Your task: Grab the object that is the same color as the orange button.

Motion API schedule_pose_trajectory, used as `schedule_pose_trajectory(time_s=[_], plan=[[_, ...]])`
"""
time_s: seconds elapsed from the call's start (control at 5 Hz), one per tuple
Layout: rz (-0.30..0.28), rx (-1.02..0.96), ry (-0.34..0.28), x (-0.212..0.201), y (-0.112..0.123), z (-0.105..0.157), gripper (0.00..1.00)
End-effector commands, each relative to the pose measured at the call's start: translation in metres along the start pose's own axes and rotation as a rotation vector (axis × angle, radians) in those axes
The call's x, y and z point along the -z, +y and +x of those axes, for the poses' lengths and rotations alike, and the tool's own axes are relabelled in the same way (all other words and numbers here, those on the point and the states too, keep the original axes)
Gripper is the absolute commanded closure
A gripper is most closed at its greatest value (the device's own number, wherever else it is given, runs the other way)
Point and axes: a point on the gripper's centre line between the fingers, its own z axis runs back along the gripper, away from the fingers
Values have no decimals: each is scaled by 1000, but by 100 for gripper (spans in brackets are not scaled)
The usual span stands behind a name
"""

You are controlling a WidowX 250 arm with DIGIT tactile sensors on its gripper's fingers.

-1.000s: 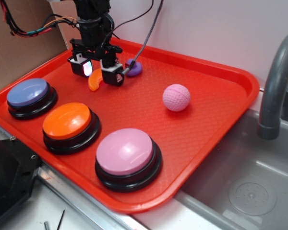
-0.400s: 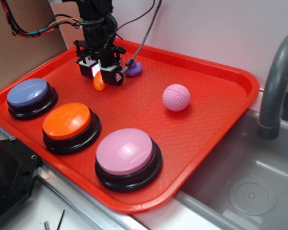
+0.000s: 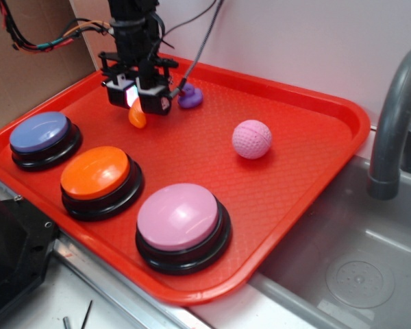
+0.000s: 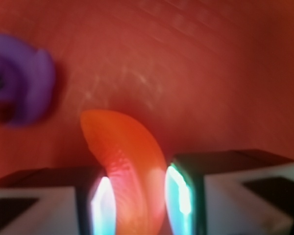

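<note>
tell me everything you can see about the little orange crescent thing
The orange crescent is a small, glossy, smooth curved piece that looks like plastic, tapering to a rounded tip. The gripper has its jaws open around it, one on each side, its tip pointing out past them. It is near the red tray's back left corner, beside the purple duck. Whether it touches the tray is unclear.
</note>
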Motion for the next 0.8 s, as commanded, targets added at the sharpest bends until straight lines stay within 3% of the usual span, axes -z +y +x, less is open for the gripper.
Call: schedule_pose_trajectory(time_s=[0.0,0.2,0.4,0.6], plan=[[-81,-70,-186,-102,-23,-38,100],[-150,-45,-230,-136,-28,-61,100],[-165,-53,-249,-144,-28,-68,100],[-114,-80,-218,-138,-34,-64,100]])
